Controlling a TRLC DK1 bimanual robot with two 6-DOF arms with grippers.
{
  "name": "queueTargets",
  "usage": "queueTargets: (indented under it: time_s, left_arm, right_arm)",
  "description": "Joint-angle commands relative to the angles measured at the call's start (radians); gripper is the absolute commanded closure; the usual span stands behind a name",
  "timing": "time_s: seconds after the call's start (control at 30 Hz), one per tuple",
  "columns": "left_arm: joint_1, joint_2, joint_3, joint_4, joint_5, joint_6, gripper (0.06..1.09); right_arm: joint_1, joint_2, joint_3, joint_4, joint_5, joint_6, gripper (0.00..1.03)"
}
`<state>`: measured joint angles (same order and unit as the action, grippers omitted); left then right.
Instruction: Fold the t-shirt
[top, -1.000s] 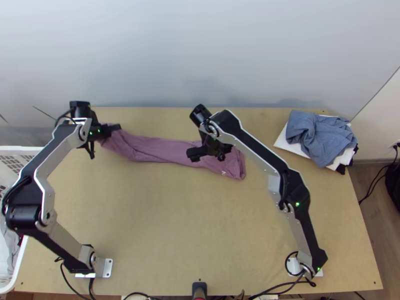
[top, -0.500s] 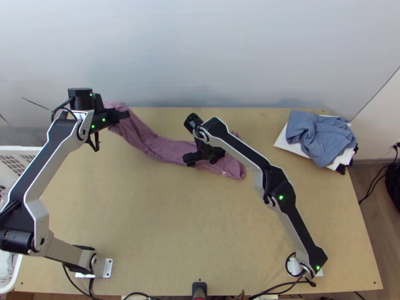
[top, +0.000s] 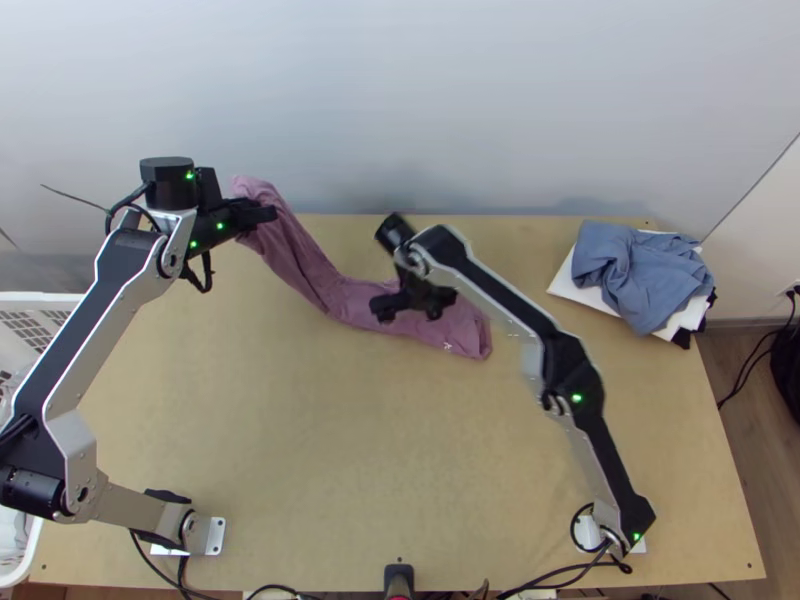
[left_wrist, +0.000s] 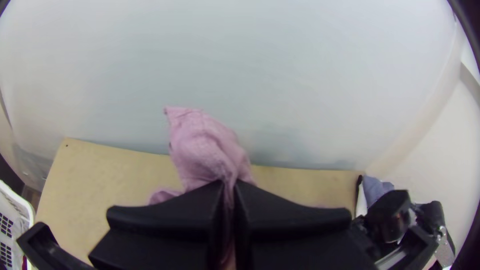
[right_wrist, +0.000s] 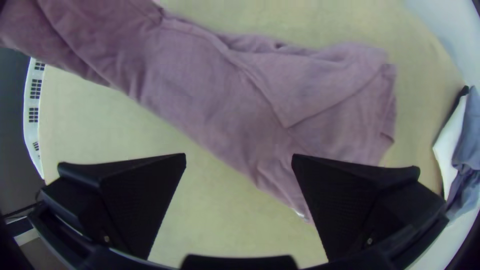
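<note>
In the top view my left gripper (top: 262, 217) is at the table's far left edge, shut on one end of the mauve t-shirt (top: 300, 255), which is raised and slants down to the table. The left wrist view has the gripper (left_wrist: 228, 200) pinching bunched cloth (left_wrist: 205, 145) that stands up past it. My right gripper (top: 412, 308) is over the shirt's other part. In the right wrist view this gripper (right_wrist: 239, 160) is wide open above the shirt (right_wrist: 215, 105), which lies as a long narrow strip with a layered, folded-over flap at its far end.
At the table's far right lies a pile of a blue-grey cloth (top: 640, 270) on white and black ones. A white basket (top: 45, 300) stands beyond the table's left edge. Bare wooden table (top: 350, 450) spreads in front of the shirt.
The left gripper has moved right and up the picture, lifting its end of the shirt. The right gripper shifted slightly left, then back right; the shirt's right end has stayed in place.
</note>
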<state>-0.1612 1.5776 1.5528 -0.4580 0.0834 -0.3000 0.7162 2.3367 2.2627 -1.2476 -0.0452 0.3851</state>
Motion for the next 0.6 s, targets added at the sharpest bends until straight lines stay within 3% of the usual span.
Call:
queueTargets:
  time_s: [0.0,0.57]
  left_arm:
    - [-0.034,0.028,0.021,-0.005,0.007,-0.014,1.05]
    - [-0.327,0.213,0.148,0.013,0.006,-0.07,1.05]
  right_arm:
    - [-0.027,-0.177,-0.008,-0.041,0.001,0.0,0.04]
    - [-0.07,-0.504,-0.04,-0.213,0.001,0.017,0.04]
